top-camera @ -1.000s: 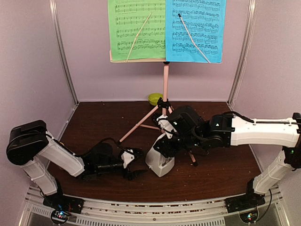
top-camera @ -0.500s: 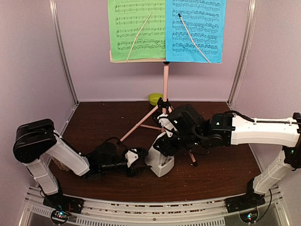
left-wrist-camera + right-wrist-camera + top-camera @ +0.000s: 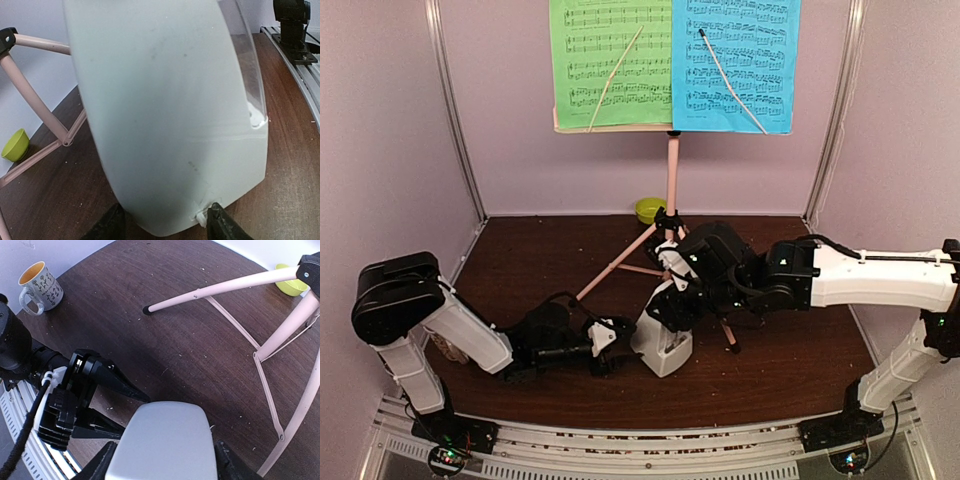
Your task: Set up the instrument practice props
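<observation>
The pink music stand (image 3: pixel 672 170) stands at the back with the green sheet (image 3: pixel 610 60) and the blue sheet (image 3: pixel 735 60) on its desk. In front of its legs the pale metronome (image 3: pixel 662 348) rests upright on the table. My right gripper (image 3: pixel 672 305) comes from above and is shut on the top of the metronome (image 3: pixel 162 445), with a finger on each side. From the left, my left gripper (image 3: pixel 620 338) is at the lower side of the metronome (image 3: pixel 170 115); its fingers are apart around the small winding key. The clear cover (image 3: pixel 245 60) faces right in the left wrist view.
A small lime-green bowl (image 3: pixel 649 209) lies behind the stand's legs (image 3: pixel 220 290). A white mug (image 3: pixel 40 282) with an orange inside stands at the table's left side. The table's rail (image 3: pixel 620 440) runs along the near edge.
My left gripper has slid right up to the metronome and its jaws are still apart around the small winding key. The right arm and the metronome have stayed put.
</observation>
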Robot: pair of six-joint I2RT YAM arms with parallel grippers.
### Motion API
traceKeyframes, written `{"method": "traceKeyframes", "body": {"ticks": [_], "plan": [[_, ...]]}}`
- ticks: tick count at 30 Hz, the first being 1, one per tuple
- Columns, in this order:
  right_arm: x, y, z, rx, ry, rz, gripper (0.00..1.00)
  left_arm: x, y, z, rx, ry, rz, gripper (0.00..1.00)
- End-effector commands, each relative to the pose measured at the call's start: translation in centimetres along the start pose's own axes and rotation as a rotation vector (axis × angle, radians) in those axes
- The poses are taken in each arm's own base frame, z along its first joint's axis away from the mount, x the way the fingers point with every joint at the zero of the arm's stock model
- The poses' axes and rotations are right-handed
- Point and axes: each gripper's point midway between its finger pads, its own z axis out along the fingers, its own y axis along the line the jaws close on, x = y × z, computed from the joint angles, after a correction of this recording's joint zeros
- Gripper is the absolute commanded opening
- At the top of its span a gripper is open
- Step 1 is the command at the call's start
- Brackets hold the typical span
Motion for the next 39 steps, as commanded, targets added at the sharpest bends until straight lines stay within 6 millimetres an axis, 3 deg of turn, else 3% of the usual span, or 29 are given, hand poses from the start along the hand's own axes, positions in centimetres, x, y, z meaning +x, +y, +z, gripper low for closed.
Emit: {"method": "traceKeyframes", "body": {"ticks": [1, 5, 13, 21, 29, 33, 35, 39], "plan": [[-5.7, 0.6, -3.0, -0.045, -0.189, 0.059, 0.17, -0.6, -0.1, 0.5, 0.007, -0.021, 0.031, 0.52], [-5.6, 0.4, -2.9, -0.038, -0.194, 0.069, 0.17, -0.3, 0.6, -0.1, -0.031, -0.017, 0.040, 0.46], [-4.9, -2.2, -0.9, 0.127, -0.180, 0.185, 0.18, -2.1, 4.0, -2.7, -0.189, -0.080, -0.068, 0.70], [-3.9, -4.5, 0.9, 0.335, -0.146, 0.340, 0.35, -3.7, 8.0, -5.6, -0.376, -0.132, -0.183, 0.77], [-2.4, -5.5, 1.8, 0.464, -0.132, 0.488, 0.40, -4.5, 9.2, -6.2, -0.416, -0.137, -0.208, 0.77], [-2.3, -5.6, 2.0, 0.487, -0.128, 0.531, 0.53, -4.9, 9.3, -6.4, -0.417, -0.139, -0.221, 0.79], [-2.3, -5.6, 2.1, 0.493, -0.121, 0.543, 0.73, -5.0, 9.3, -6.3, -0.409, -0.133, -0.227, 0.79], [-1.9, -5.4, 2.3, 0.486, -0.116, 0.570, 0.91, -5.3, 9.5, -5.9, -0.403, -0.107, -0.256, 0.79]]}}
